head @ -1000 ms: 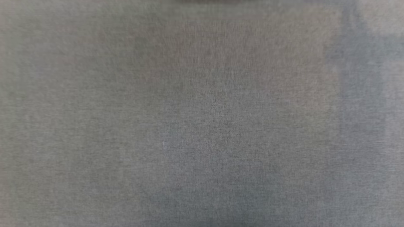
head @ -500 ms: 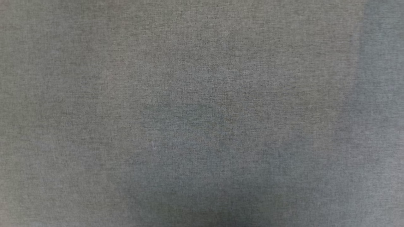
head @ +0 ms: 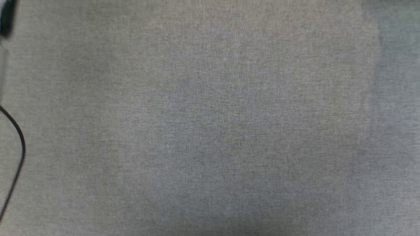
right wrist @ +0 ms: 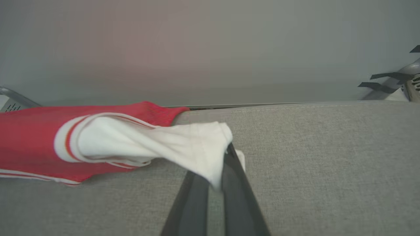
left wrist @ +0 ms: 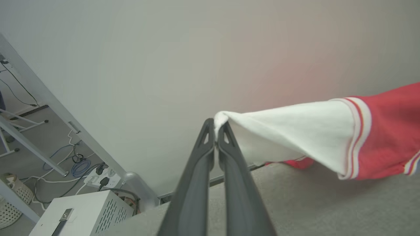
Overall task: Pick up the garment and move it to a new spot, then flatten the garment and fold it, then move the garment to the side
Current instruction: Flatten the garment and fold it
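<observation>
The garment (left wrist: 384, 131) is a red jersey with white sleeves and red-white striped trim. My left gripper (left wrist: 215, 132) is shut on the tip of one white sleeve (left wrist: 288, 131), which stretches to the right above the grey cloth surface (left wrist: 328, 203). In the right wrist view my right gripper (right wrist: 226, 154) is shut on the other white sleeve (right wrist: 170, 144). From there the garment (right wrist: 29, 137) stretches left, low over the grey surface (right wrist: 328, 157). The chest print is hidden.
The head view holds grey cloth (head: 210, 131), with a thin black cable (head: 19, 147) at its left edge. Off the table's end stand a white metal box (left wrist: 85, 213), a power strip with cables (left wrist: 98, 175) and a metal frame leg (left wrist: 39, 157). A pale wall (left wrist: 164, 65) runs behind.
The head camera has shifted over the grey cloth. A black cable and a dark blurred shape have come into view at its left edge.
</observation>
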